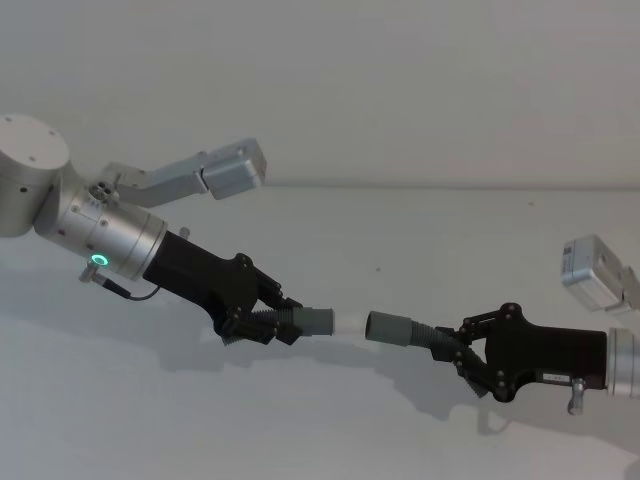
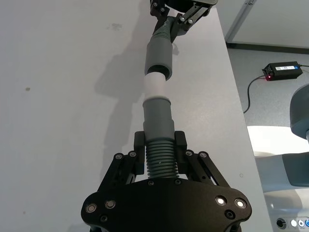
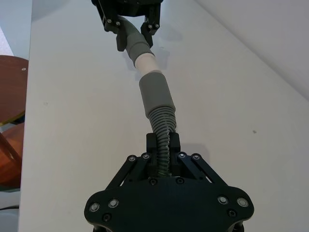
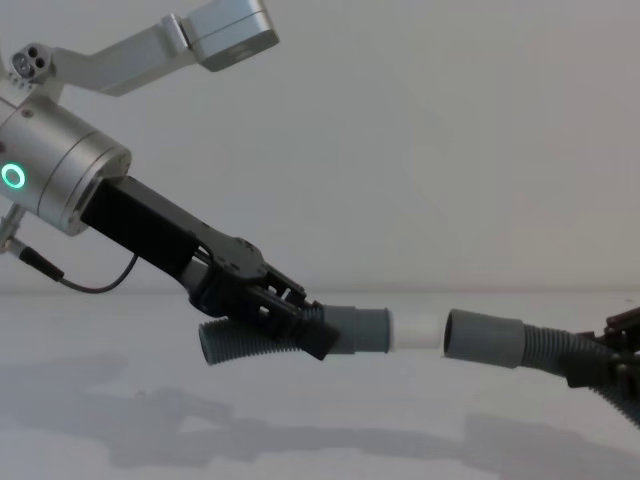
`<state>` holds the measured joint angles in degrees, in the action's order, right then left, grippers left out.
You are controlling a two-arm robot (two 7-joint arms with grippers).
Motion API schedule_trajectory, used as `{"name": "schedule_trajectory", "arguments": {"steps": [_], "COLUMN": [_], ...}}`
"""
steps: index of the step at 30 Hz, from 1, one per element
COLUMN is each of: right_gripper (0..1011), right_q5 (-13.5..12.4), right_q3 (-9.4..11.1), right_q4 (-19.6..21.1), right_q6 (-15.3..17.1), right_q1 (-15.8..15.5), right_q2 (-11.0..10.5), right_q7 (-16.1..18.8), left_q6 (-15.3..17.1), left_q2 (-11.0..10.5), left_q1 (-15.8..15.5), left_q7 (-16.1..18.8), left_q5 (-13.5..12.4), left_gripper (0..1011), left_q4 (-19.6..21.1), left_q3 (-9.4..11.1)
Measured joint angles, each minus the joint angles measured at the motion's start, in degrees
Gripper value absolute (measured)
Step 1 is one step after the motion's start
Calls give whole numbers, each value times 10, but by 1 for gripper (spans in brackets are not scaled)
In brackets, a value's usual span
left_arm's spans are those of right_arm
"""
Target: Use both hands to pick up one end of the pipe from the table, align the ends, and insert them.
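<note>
A: Start with the biggest thing.
B: The white surface (image 1: 330, 430) fills most of the head view, bare and matte, with a pale wall behind. In the left wrist view its right edge drops to a grey floor where a small black box with a red light (image 2: 282, 71) and its cable lie.

A: And the arms?
B: The left arm (image 1: 95, 235), silver with a green ring light, comes in from the upper left and slopes down toward centre. The right arm enters low at the right edge, angled slightly upward toward the middle.

A: The pincers?
B: The left pincer (image 1: 262, 322) is clenched on the ribbed part of the left hose (image 4: 250, 345). The right pincer (image 1: 457, 352) is clenched on the ribbed part of the right hose (image 4: 545, 350).

A: Where do the hoses sit, and which way do they point?
B: Both are lifted above the surface at the centre of the head view. Their long axes run roughly left to right, cuffs facing each other. The left cuff (image 1: 318, 321) carries the white tip (image 4: 418, 331), pointing right at the right cuff (image 1: 390, 328). In the chest view the tip reaches the socket's mouth; I cannot tell whether it has entered.
</note>
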<state>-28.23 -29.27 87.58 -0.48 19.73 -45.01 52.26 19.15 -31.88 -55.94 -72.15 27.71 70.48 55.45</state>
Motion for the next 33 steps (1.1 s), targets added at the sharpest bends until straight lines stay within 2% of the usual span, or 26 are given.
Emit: {"name": "schedule_trajectory", "arguments": {"steps": [33], "right_gripper": [124], "right_q5": [-10], "right_q3": [-16], "right_q4": [-1], "right_q6": [4], "right_q1": [10], "right_q2": [-2], "right_q7": [-10], "left_q6": [-8], "left_q2": [7], "left_q1": [-15], "left_q7": [-8], "left_q5": [12], "left_gripper": [341], "left_q4": [-19], "left_q3": [18]}}
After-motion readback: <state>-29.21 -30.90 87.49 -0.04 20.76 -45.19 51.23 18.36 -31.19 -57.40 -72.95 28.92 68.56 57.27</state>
